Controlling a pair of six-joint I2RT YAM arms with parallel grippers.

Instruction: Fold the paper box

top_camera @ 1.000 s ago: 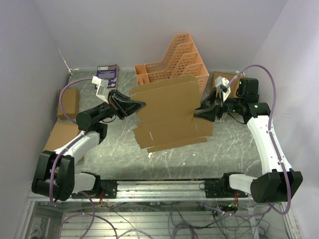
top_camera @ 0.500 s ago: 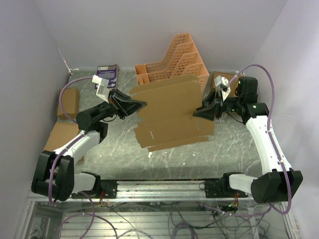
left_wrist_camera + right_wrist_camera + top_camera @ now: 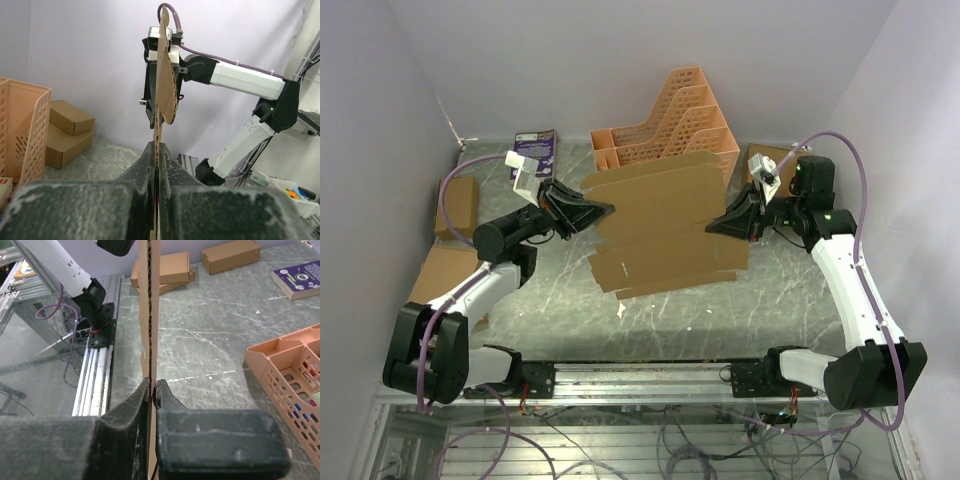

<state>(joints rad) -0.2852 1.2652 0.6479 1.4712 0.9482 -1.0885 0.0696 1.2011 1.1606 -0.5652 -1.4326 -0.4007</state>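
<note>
The paper box is a flat brown cardboard sheet with flaps, held up off the table between both arms. My left gripper is shut on its left edge. My right gripper is shut on its right edge. In the left wrist view the paper box shows edge-on, rising from my left gripper toward the other arm. In the right wrist view the paper box also stands edge-on, pinched in my right gripper.
An orange lattice file rack stands at the back behind the sheet. Ready-made brown boxes lie at the left, another at the back right. A purple book lies at the back left.
My right gripper has closed onto the sheet's right edge. The sheet's lower part has shifted slightly up and away from the near edge. The left arm holds still.
</note>
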